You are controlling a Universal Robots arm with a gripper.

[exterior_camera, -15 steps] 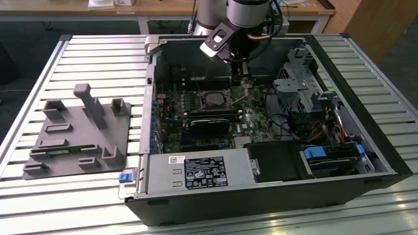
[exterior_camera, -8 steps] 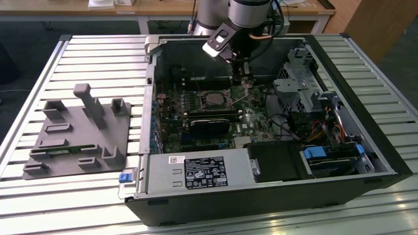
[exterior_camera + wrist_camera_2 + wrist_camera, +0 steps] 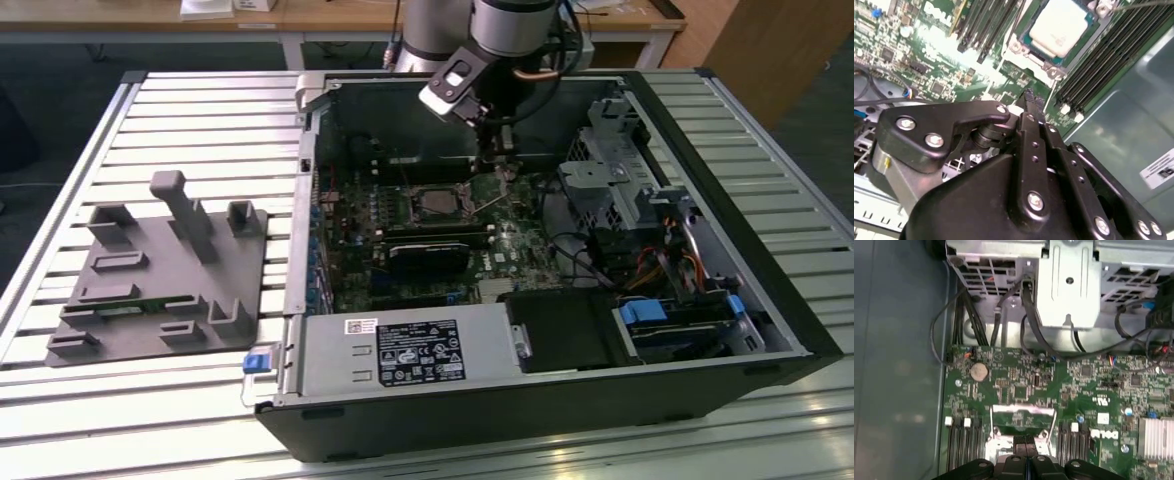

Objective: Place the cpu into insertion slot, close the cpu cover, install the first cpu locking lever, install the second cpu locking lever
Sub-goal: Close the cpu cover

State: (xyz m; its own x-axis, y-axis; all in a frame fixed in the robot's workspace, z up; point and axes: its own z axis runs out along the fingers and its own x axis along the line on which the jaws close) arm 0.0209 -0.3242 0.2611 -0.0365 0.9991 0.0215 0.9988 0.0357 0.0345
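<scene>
- 1 grey fixture (image 3: 160,270) on counter (image 3: 200,110), exterior view's left.
- 1 open PC case (image 3: 534,410) mid-frame; 1 cpu (image 3: 1060,25) seated in insertion slot (image 3: 1030,44).
- 1 gripper (image 3: 501,172) near slot, on its exterior-view right; pinched together, nothing seen in it.

Exterior view: even overhead room light, soft shadows; slatted table (image 3: 200,110) shines pale, computer case (image 3: 400,120) interior darker. Second wrist view: strong glare whitens cpu (image 3: 1061,25) & nearby motherboard (image 3: 939,45) patch. First wrist view: dimmer, flat light.
</scene>
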